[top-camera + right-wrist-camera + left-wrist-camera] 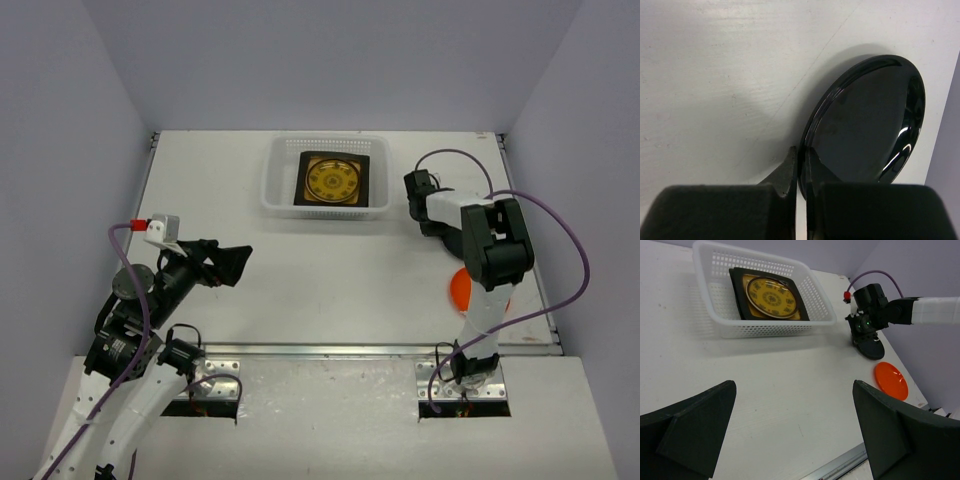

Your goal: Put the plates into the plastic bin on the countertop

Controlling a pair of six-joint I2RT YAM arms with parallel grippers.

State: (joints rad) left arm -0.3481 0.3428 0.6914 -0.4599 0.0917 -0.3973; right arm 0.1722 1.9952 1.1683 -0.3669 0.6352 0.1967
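Right tool (801,156) pinches black plate (865,125) — at rim.

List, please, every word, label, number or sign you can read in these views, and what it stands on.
None is readable.
The yellow patterned plate in the plastic bin bears a ring of dark marks, too blurred to read.
The black plate and orange plate are plain.

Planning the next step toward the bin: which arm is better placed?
Right. The right end effector is shut on the rim of the glossy black round plate, just right of the translucent white perforated plastic bin; the left end effector is open, empty and farther off.
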